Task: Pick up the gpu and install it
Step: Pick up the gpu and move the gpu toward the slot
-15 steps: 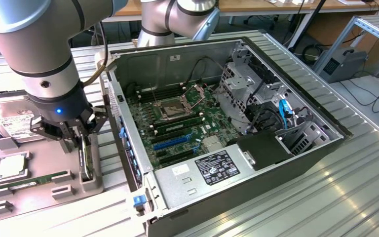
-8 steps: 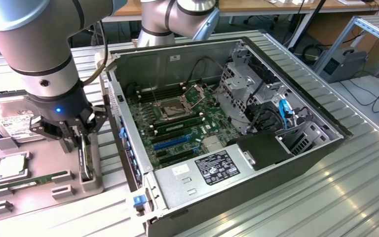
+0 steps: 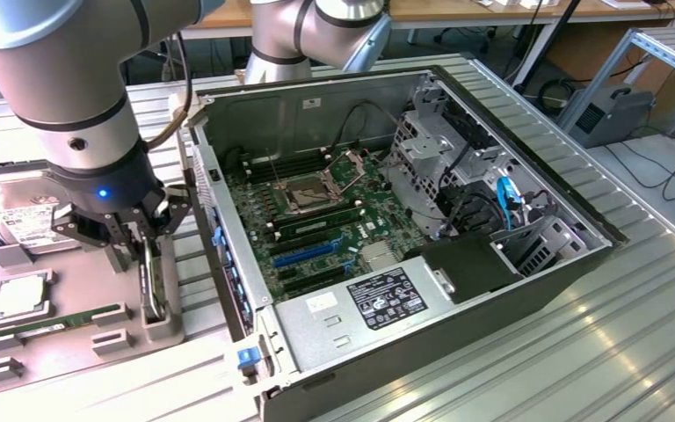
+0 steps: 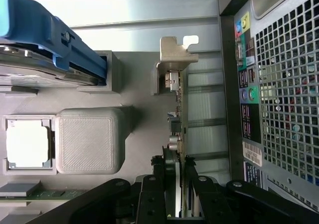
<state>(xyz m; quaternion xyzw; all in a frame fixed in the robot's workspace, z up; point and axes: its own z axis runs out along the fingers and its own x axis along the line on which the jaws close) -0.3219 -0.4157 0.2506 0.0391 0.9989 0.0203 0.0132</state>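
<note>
Beside the open computer case (image 3: 431, 290), on the grey holder tray (image 3: 80, 352), the gpu (image 3: 150, 294) stands on edge in its slot (thin side up, so fingers can straddle it). The end effector (image 3: 141, 255) pinches its upper edge, apparently not yet lifted.

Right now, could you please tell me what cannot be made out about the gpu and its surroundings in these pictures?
1. The gpu faces: exterior view, it stands edge-on and the hand covers its top.
2. The gpu's end away from the bracket: wrist view, under the hand's fingers closed on it.
3. The hard drive: exterior view, partly behind the arm.
4. The black label text in the case: exterior view, too small to read.
</note>
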